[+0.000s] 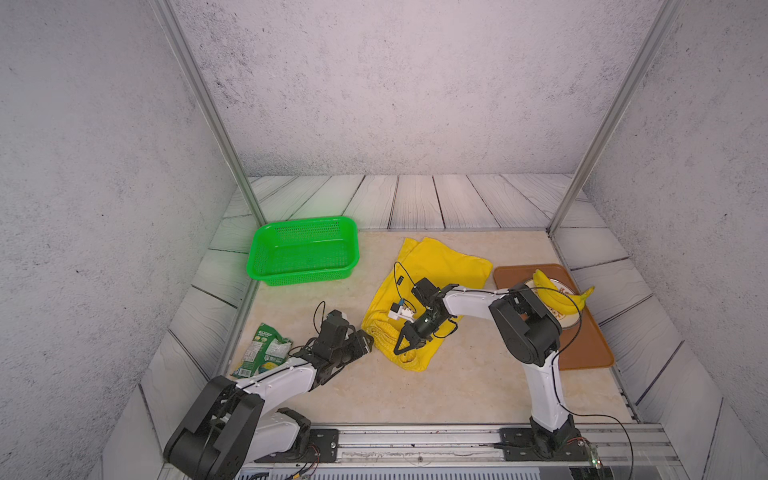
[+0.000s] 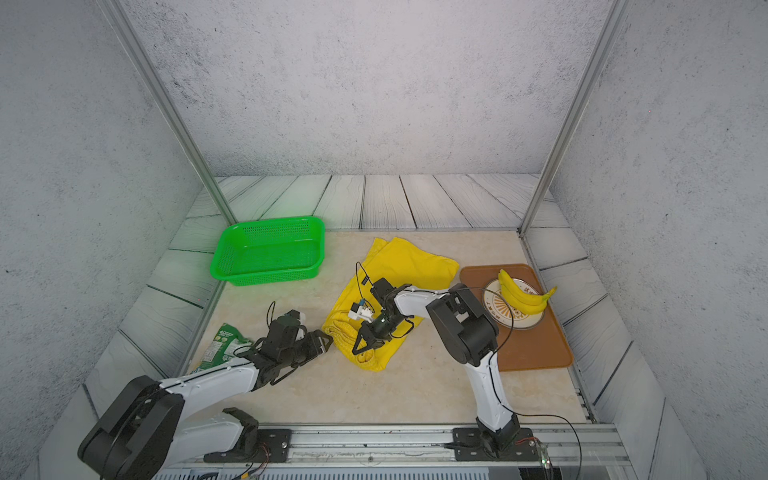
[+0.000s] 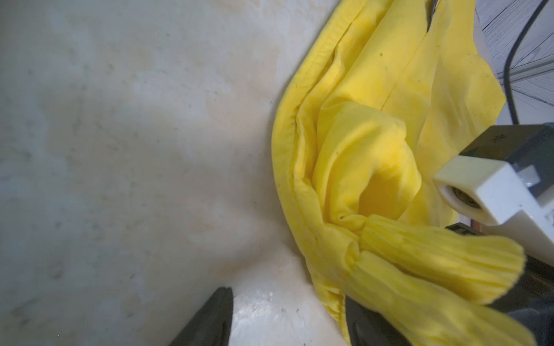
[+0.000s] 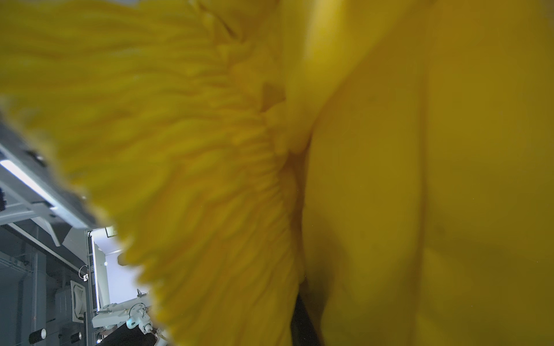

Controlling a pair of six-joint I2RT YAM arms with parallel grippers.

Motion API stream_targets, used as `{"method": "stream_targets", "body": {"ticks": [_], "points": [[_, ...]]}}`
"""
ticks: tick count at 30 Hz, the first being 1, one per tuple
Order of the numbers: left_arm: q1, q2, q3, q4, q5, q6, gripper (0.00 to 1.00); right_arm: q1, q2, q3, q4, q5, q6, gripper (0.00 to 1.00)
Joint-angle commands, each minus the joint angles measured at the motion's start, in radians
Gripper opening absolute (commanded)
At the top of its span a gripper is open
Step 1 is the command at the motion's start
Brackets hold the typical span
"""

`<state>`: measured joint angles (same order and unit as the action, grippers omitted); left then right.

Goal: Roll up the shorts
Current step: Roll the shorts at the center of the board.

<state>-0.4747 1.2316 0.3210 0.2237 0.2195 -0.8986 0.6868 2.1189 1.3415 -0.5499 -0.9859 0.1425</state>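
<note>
One bunched turn at the waistband (image 1: 380, 332) only; most rolling remains. Right claw (image 1: 400, 350) pinches shorts (image 1: 440, 262); left claw (image 1: 369, 341) open, empty, at their edge.

Left arm (image 1: 282, 376) stretched low over worktop, left gripper (image 1: 369, 345) fingers apart; right arm (image 1: 469, 303) folded forward, right gripper (image 1: 400, 349) pinching the shorts (image 1: 440, 262).

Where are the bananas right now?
In both top views the bananas lie on the round plate on the brown tray, at the table's right edge.
</note>
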Motion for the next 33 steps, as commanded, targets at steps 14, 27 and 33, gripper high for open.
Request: {"method": "stream_targets", "body": {"ticks": [14, 27, 33], "points": [[-0.032, 0.151, 0.119, 0.085, -0.098, 0.04, 0.7, -0.015, 0.035, -0.025, 0.034, 0.008, 0.022, 0.08], [-0.033, 0.371, 0.266, -0.103, -0.211, 0.046, 0.6, -0.049, -0.13, -0.154, 0.056, 0.167, 0.057, 0.41], [-0.036, 0.411, 0.299, -0.16, -0.211, 0.055, 0.49, -0.048, -0.338, -0.269, 0.061, 0.459, 0.107, 0.42]]}}
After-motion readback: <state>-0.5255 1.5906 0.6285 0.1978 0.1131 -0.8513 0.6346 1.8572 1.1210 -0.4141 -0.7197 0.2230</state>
